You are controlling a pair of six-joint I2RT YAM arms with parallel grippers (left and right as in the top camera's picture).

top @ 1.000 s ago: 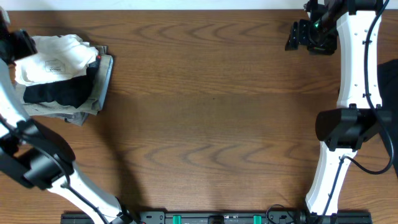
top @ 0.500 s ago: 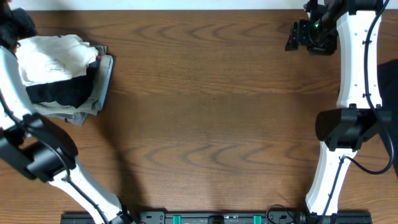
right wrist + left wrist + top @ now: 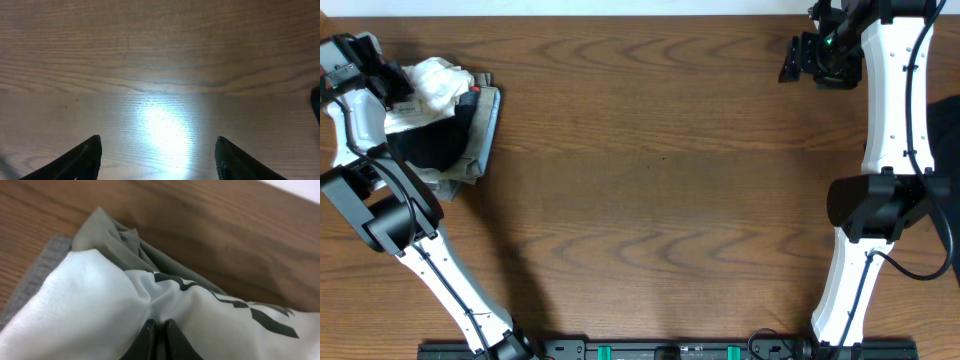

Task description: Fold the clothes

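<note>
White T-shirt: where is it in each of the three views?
Overhead: white T-shirt at top left, atop a black garment.
Left wrist: fills the lower frame, pinched by the left fingers.
Right wrist: not in it.
Shared landmark: the wooden table.

We see a left arm at 9 o'clock and a right arm at 3 o'clock, both of white links and bulky black joints with thin black cables, a green light at 1 o'clock, and black tapered fingers.
</note>
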